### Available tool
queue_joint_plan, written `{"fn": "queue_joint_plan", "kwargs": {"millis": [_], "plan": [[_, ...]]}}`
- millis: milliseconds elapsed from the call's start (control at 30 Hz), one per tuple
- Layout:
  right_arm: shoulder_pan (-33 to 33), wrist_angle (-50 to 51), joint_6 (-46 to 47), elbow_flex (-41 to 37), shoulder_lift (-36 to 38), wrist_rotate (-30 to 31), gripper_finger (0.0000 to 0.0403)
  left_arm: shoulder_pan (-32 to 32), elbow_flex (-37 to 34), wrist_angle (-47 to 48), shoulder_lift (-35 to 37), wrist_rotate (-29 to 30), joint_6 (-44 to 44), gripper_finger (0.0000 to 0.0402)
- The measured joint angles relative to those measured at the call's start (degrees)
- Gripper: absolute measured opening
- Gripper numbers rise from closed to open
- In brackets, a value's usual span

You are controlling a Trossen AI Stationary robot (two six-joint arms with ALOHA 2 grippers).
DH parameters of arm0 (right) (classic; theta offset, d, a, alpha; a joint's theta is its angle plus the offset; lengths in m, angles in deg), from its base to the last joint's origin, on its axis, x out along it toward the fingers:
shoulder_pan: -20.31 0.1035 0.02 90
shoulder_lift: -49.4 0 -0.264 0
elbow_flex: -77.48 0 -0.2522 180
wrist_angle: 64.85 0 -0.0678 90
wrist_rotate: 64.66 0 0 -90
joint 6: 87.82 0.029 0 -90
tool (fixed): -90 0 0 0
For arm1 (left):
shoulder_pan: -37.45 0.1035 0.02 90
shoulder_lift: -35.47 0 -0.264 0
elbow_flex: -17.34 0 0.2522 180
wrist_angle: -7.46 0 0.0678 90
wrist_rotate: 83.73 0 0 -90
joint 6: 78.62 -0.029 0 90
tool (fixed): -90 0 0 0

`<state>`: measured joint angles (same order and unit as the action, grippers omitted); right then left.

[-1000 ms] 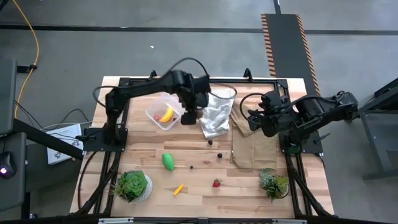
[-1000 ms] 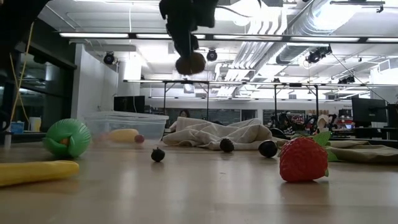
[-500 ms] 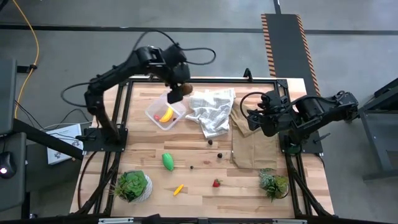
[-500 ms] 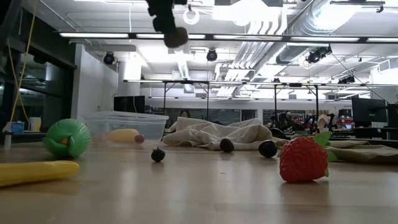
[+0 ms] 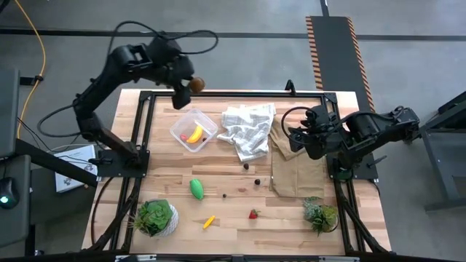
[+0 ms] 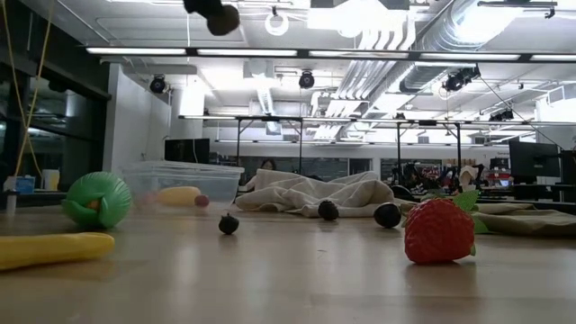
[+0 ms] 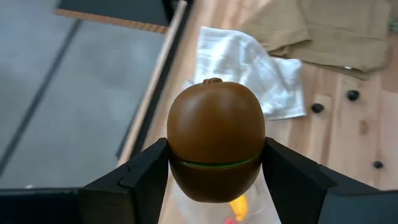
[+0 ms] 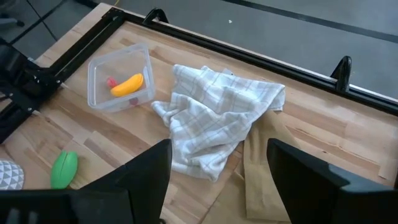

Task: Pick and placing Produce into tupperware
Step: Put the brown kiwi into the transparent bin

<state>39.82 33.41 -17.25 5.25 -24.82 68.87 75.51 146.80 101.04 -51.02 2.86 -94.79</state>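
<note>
My left gripper [image 5: 191, 84] is raised high near the table's far edge, beyond the tupperware, and shut on the brown kiwi-like ball [image 7: 216, 146], which also shows at the top of the low view [image 6: 222, 18]. The clear tupperware [image 5: 194, 132] holds a yellow banana piece [image 8: 127, 84] and a small red piece. On the wood lie the green oval [image 5: 196, 188], a yellow piece [image 5: 209, 221], the strawberry [image 5: 253, 214] and dark berries [image 5: 256, 182]. My right gripper [image 8: 217, 186] waits open over the tan cloth [image 5: 298, 167]. My left gripper pinches the kiwi ball between its two fingers, one finger [image 7: 146, 174] on each side of the ball's lower half [image 7: 214, 180]. The ball is lifted clear, high above the table, with its stem end pointing away from the wrist.
A white checked cloth [image 5: 247, 129] lies crumpled right of the tupperware, its edge against the tan cloth. Potted plants stand at the near left [image 5: 155, 216] and near right [image 5: 320, 214]. A black frame rail [image 5: 240, 93] runs along the far edge.
My left gripper, still shut on the kiwi ball, has risen steadily and swung from beside the tupperware's right side toward the table's far edge and left. The ball has gone up with it, to the top of the low view.
</note>
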Motion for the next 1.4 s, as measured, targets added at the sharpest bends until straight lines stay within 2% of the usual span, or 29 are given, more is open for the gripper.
{"fn": "queue_joint_plan", "kwargs": {"millis": [233,400,900,1167,1400], "plan": [[0.0,-0.4,0.7,0.0,0.0,0.2,0.0255,2.7,-1.4,1.2,5.7,1.7,0.0,0.0223],[0.0,-0.4,1.0,0.0,0.0,0.2,0.0255,4.7,-5.6,1.3,8.4,1.8,0.1,0.0223],[0.0,-0.3,1.0,0.0,0.0,0.1,0.0255,6.2,-27.4,-1.2,8.9,2.7,1.3,0.0223],[0.0,-0.3,0.6,0.0,0.0,0.1,0.0255,6.2,-38.0,-8.9,8.9,1.3,3.5,0.0223],[0.0,-0.3,0.6,0.0,0.0,0.1,0.0255,6.2,-43.8,-13.1,8.9,-1.0,6.6,0.0223]]}}
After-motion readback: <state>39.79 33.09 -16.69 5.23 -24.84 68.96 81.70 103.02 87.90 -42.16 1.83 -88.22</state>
